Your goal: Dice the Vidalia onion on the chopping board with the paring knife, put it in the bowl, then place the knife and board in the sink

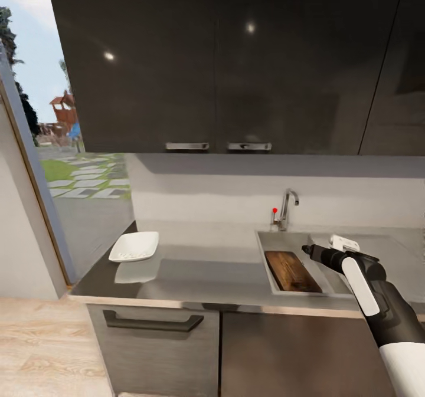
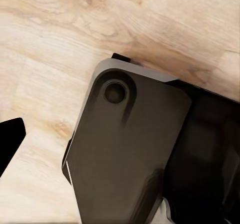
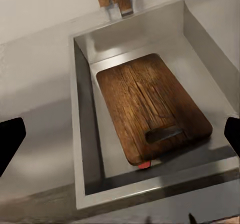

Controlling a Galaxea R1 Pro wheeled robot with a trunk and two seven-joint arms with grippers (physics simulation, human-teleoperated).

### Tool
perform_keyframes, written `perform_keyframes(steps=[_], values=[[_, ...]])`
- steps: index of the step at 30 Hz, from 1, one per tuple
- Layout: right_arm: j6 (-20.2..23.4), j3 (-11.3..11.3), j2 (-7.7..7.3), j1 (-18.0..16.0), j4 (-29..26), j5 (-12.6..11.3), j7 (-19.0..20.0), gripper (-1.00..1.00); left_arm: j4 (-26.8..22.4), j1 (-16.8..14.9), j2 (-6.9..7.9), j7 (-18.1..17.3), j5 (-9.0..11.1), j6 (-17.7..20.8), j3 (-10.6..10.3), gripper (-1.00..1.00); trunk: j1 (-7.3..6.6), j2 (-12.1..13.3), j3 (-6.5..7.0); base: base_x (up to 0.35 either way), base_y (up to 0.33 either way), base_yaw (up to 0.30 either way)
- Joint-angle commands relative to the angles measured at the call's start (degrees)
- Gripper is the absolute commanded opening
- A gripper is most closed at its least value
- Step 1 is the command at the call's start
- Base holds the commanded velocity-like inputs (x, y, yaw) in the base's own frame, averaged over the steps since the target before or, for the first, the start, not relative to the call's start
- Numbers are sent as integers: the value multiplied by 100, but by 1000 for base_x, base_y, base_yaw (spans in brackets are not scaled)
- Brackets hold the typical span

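Bowl [image 1: 134, 246] at left-centre of head view, on countertop [image 1: 200, 276], well apart from sink [image 1: 264, 249]. Chopping board [image 1: 292, 271] [image 3: 152, 113] lies flat inside sink basin [image 3: 82, 134], right of centre. Small red bit, likely paring knife [image 3: 144, 164], peeks from under board's near edge. Right gripper [image 1: 313, 251] hovers over basin, fingers spread apart, holding nothing. Left gripper: state cannot tell.
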Motion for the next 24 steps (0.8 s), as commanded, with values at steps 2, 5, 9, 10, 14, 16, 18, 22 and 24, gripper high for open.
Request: perform_keyframes(steps=[2, 5, 9, 10, 14, 16, 18, 22, 24], values=[[16, 2, -2, -2, -6, -61, -50, 100, 20, -6, -5, 4, 26, -27, -47, 100, 0, -5, -3, -278, 138, 0], [16, 9, -2, -2, -6, -61, -50, 100, 20, -6, -5, 4, 26, -27, -47, 100, 0, -5, -3, -278, 133, 0], [16, 11, -2, -2, -6, -61, -50, 100, 20, -6, 1, 4, 26, -27, -47, 100, 0, -5, -3, -278, 130, 0], [16, 11, -2, -2, -6, -61, -50, 100, 20, -6, 2, 4, 26, -27, -47, 100, 0, -5, -3, -278, 130, 0], [16, 12, -2, -2, -6, -61, -50, 100, 20, -6, 3, 5, 26, -27, -47, 100, 0, -5, -3, -278, 130, 0], [16, 12, -2, -2, -6, -61, -50, 100, 20, -6, 3, 5, 26, -27, -47, 100, 0, -5, -3, -278, 129, 0], [16, 22, -2, -2, -6, -61, -50, 100, 20, -6, 4, 3, 26, -27, -47, 100, 0, -5, -3, -278, 128, 0], [16, 28, -2, -2, -3, -61, -50, 100, 20, -6, 4, 3, 26, -27, -47, 100, 0, -5, -3, -278, 122, 0], [16, 29, -2, -2, 1, -61, -50, 100, 20, -6, 4, 4, 25, -27, -47, 100, 0, -5, -3, -278, 82, 0]])
